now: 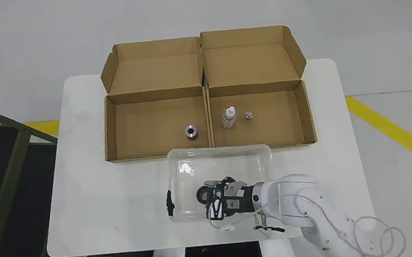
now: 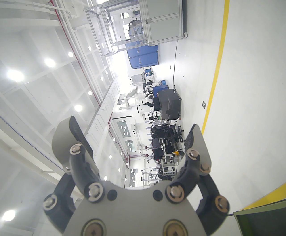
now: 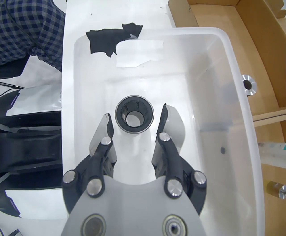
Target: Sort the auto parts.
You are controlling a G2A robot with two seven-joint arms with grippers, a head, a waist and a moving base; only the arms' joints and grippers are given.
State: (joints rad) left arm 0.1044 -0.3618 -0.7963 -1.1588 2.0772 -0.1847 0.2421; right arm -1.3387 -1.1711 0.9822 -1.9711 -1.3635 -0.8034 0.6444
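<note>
A black ring-shaped bearing with a metal rim lies upright on the floor of a clear plastic bin. My right gripper is open inside the bin, one finger on each side of the bearing and apart from it; from above it sits at the bin's near side. A silver metal bushing rests in the left cardboard box. A white bottle-shaped part and a small round part lie in the right box. My left gripper is open, held up facing the room.
The bin stands on the white table just in front of the two boxes. Black tape and a paper label stick to the bin's end wall. A person's checked sleeve is beside the table edge.
</note>
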